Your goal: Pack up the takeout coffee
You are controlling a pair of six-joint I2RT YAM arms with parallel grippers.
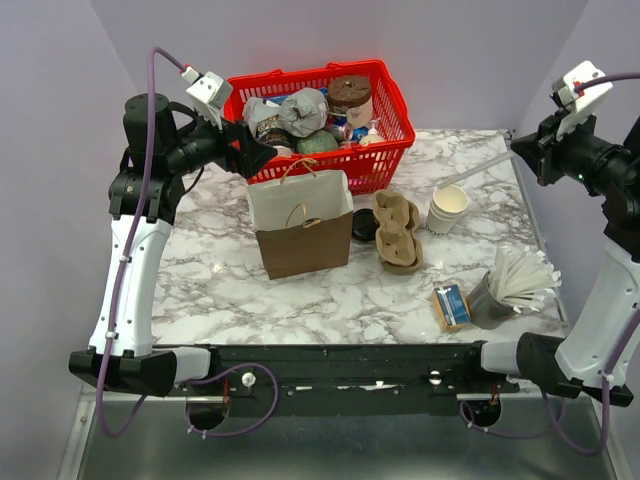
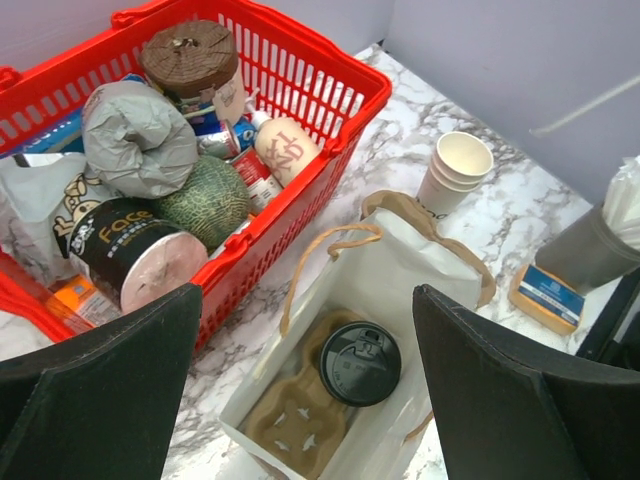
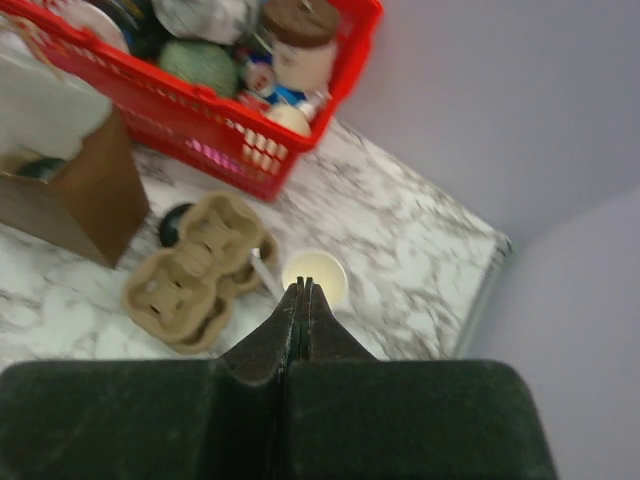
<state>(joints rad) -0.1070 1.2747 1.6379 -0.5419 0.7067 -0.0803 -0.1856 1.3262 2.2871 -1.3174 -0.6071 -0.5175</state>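
The left arm (image 1: 128, 260) rises from its base and folds rightward, with the left gripper (image 1: 265, 155) above the far left corner of the paper bag (image 1: 305, 250), jaws spread wide (tilted down toward its mouth). The right arm (image 1: 612, 290) stands raised well right of the paper bag, its right gripper (image 3: 302, 290) pinched fully together.

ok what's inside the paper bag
The paper bag holds a pulp cup carrier with the takeout coffee in it; only its black lid shows, its sides and the bag floor hidden.

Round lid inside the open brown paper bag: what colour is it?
Black. The plastic dome lid shows best in the left wrist view.
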